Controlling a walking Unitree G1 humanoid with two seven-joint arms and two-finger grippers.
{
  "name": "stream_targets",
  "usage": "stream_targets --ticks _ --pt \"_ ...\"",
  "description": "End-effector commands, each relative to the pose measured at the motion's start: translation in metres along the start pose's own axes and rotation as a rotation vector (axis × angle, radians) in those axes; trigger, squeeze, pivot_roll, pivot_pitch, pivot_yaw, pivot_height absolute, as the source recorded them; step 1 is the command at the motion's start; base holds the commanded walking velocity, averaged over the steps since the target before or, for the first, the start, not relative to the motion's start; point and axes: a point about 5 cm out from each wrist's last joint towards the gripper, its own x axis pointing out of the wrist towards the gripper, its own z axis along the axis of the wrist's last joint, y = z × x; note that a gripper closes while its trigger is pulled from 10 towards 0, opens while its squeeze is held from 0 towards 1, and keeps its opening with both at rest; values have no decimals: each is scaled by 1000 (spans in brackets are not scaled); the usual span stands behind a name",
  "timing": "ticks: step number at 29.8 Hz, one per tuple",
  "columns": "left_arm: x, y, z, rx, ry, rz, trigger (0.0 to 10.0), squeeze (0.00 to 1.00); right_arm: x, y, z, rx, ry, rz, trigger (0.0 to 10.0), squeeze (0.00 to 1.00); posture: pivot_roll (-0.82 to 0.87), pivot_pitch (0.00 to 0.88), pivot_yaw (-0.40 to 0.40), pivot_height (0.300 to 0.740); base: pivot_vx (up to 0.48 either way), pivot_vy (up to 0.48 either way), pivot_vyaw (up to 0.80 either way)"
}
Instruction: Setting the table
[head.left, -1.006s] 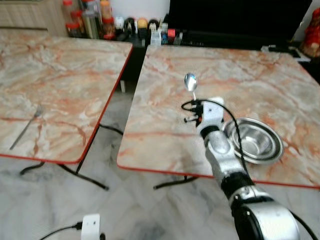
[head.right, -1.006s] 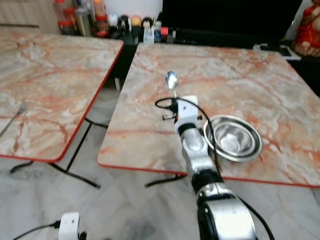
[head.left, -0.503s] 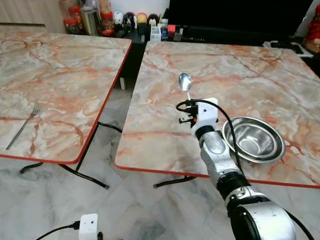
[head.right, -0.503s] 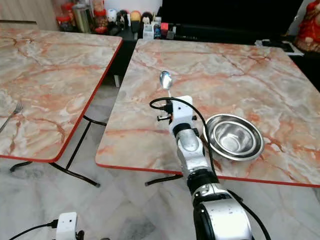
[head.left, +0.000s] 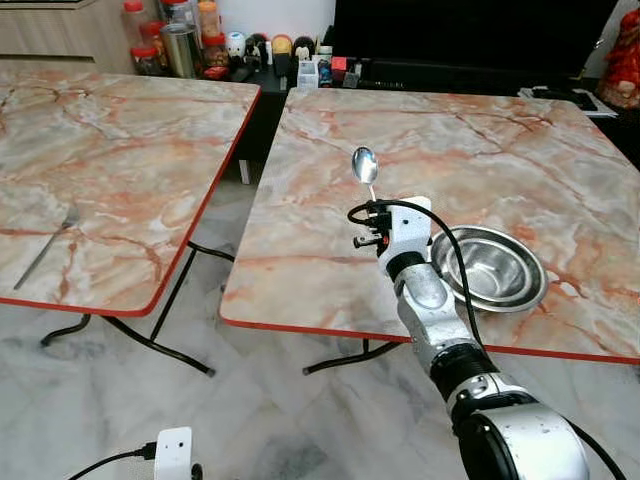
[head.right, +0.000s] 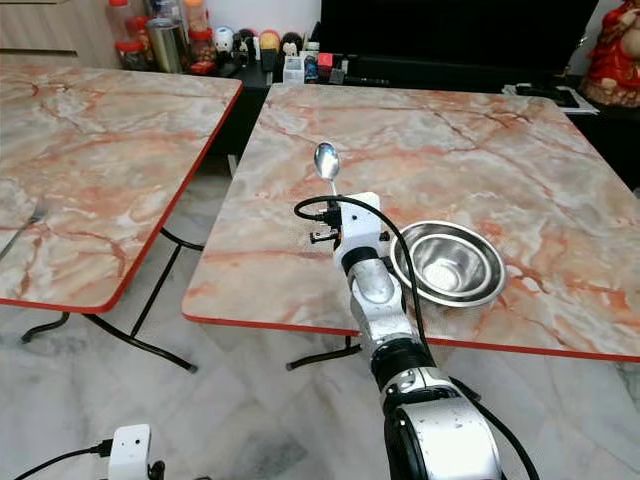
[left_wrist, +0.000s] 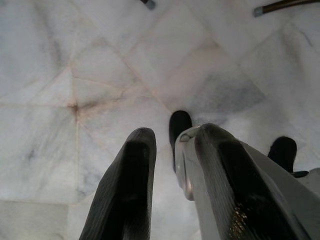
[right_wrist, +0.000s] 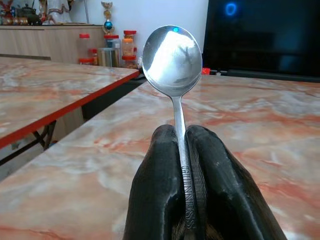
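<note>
Steel bowl (head.left: 492, 267) beside right gripper (right_wrist: 181, 150), fingers pinching spoon (right_wrist: 173, 61) over marble table (head.left: 470, 150), fork (head.left: 45, 247) apart.

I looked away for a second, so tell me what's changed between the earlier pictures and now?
Little: the camera itself shifted, so the whole scene slid. The right gripper still pinches the spoon upright over the right table, left of the steel bowl; against the bowl its place looks much the same. The fork stays on the left table. The left gripper hangs over the floor.

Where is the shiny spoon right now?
The spoon is pinched in the right gripper, held over the right-hand table, left of the steel bowl.
</note>
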Motion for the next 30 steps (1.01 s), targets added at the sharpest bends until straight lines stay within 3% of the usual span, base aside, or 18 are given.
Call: stream_targets --ticks 1,30 --pt "-1 1 -5 5 15 8 10000 0 1 -1 4 -2 -13 -2 10000 0 104 93 -46 715 0 -266 0" --pt "-2 0 -8 5 18 9 10000 0 1 -2 2 -6 -3 -3 10000 0 102 98 -52 715 0 -344 0"
